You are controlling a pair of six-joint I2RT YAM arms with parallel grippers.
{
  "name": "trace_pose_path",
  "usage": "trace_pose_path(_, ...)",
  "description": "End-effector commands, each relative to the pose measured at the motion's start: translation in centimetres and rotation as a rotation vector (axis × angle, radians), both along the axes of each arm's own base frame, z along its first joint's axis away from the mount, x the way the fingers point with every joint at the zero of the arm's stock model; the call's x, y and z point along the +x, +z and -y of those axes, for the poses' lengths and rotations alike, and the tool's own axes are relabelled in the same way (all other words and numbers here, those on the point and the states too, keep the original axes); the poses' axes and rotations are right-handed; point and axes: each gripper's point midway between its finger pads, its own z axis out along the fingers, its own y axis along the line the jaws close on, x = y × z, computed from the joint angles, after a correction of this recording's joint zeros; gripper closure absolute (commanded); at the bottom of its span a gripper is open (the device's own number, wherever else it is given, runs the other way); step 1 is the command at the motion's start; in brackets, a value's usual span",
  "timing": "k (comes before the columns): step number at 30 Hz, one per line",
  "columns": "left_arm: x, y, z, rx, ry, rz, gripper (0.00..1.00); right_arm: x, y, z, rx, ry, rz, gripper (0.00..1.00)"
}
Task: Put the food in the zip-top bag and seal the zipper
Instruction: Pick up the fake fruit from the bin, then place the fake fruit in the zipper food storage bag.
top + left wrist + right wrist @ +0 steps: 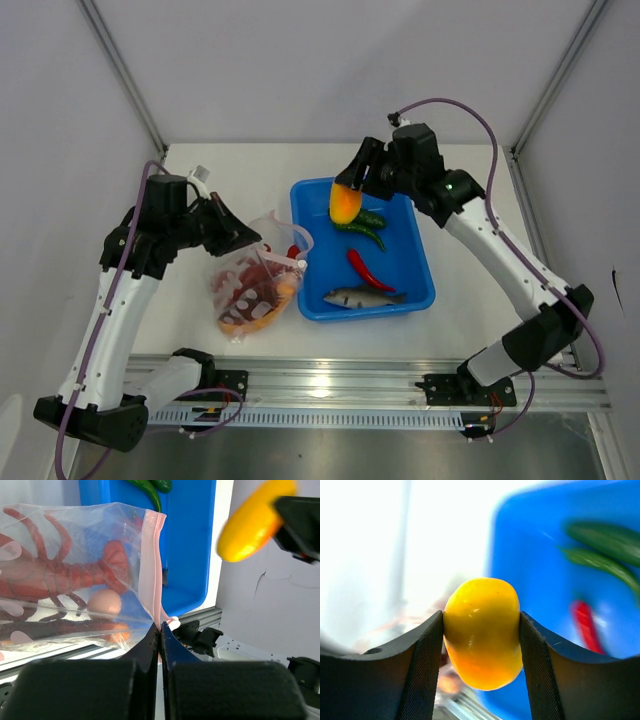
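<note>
**White tabletop [250,170] with a blue rectangular plastic tub [405,250] at its middle**

The right gripper [347,192] is clamped on a glossy yellow toy mango [481,635]. One dark finger presses each side, and the mango hangs in the air over the tub's far-left corner. The left gripper [160,630] is shut tight, its fingertips pinching the end of the thin pink-red zipper strip [151,565] of a crinkly clear plastic zip-top bag [250,290]. That bag rests just left of the tub, with its mouth turned toward the tub and reaching its left wall. Through the plastic show a red toy lobster [75,572] and a pale toy egg [104,602]. A darker piece beneath them is too blurred to name.

Inside the tub, two long green toy vegetables [365,225] lie just right of the mango. A red toy chili [365,268] sits near the middle, and a grey toy fish [362,296] lies along the near wall.

Bare tabletop runs behind the tub to the white back wall [330,70]. It also shows as a narrow band to the tub's right, ending at a slanted metal frame post [550,85]. A silver aluminium rail [400,375] borders the table in front of the tub.
</note>
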Motion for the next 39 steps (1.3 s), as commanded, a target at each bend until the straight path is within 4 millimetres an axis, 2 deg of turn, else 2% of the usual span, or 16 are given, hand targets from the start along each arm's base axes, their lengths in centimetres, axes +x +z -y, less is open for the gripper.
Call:
trace_pose_path(1,0.4,1.5,0.7,-0.052,-0.034,0.072,1.00,-1.1,7.9,-3.4,0.341,0.036,0.180,0.94)
trace_pose_path(3,0.4,1.6,1.0,-0.071,-0.042,0.065,0.99,-1.9,8.9,-4.5,0.423,0.030,0.210,0.94)
trace_pose_path(6,0.3,1.8,1.4,-0.094,-0.054,0.059,0.99,-1.6,9.9,-5.1,0.480,-0.030,0.279,0.94)
trace_pose_path(7,0.4,1.7,1.5,-0.100,-0.054,0.051,1.00,-2.5,10.3,-5.8,0.496,-0.021,0.295,0.94)
trace_pose_path(8,0.4,1.8,1.5,-0.103,-0.053,0.051,0.99,-1.8,10.3,-5.5,0.491,-0.085,0.322,0.93)
trace_pose_path(10,0.3,1.9,1.7,-0.122,-0.059,0.036,0.99,-2.1,10.5,-6.5,0.540,-0.103,0.340,0.93)
trace_pose_path(14,0.1,2.3,2.1,-0.158,-0.061,0.013,1.00,-1.9,9.7,-7.6,0.555,-0.155,0.352,0.92)
trace_pose_path(20,-0.4,2.5,2.3,-0.182,-0.058,-0.020,1.00,-2.2,8.5,-8.0,0.586,-0.185,0.361,0.92)
trace_pose_path(23,-0.4,2.6,2.5,-0.209,-0.049,-0.036,1.00,-2.8,7.0,-8.2,0.576,-0.195,0.354,0.92)
trace_pose_path(28,-0.2,2.7,2.7,-0.230,-0.038,-0.054,0.99,-4.8,7.0,-8.9,0.593,-0.160,0.363,0.92)
trace_pose_path(32,-0.1,3.0,3.2,-0.281,-0.045,-0.078,0.99,-5.7,5.9,-8.8,0.578,-0.158,0.361,0.92)
trace_pose_path(39,0.1,2.8,3.5,-0.297,-0.054,-0.093,0.99,-6.5,6.6,-7.3,0.529,-0.178,0.411,0.92)
